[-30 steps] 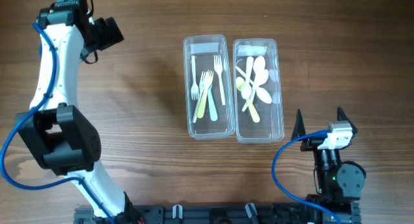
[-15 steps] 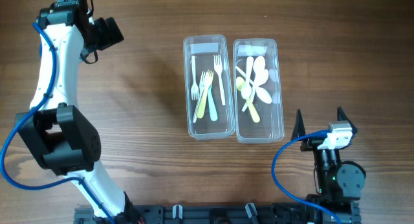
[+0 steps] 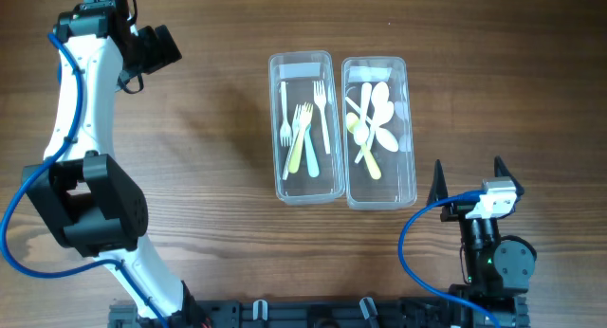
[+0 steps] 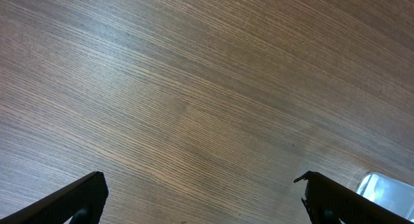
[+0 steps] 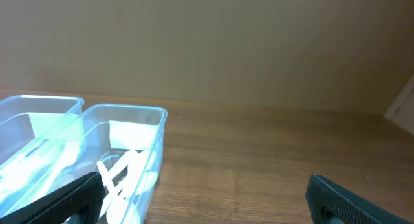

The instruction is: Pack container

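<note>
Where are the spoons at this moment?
In the overhead view, the spoons lie inside the right box, beside the left box that holds the forks.

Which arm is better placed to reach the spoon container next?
Right. The right gripper, open, sits close to the near corner of the spoon container, which its wrist camera faces. The left gripper hangs far off to the side over the table.

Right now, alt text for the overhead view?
A fork container and a spoon container, both clear, sit side by side on a wooden table. The left hand and right hand hang open and empty, away from them.
</note>
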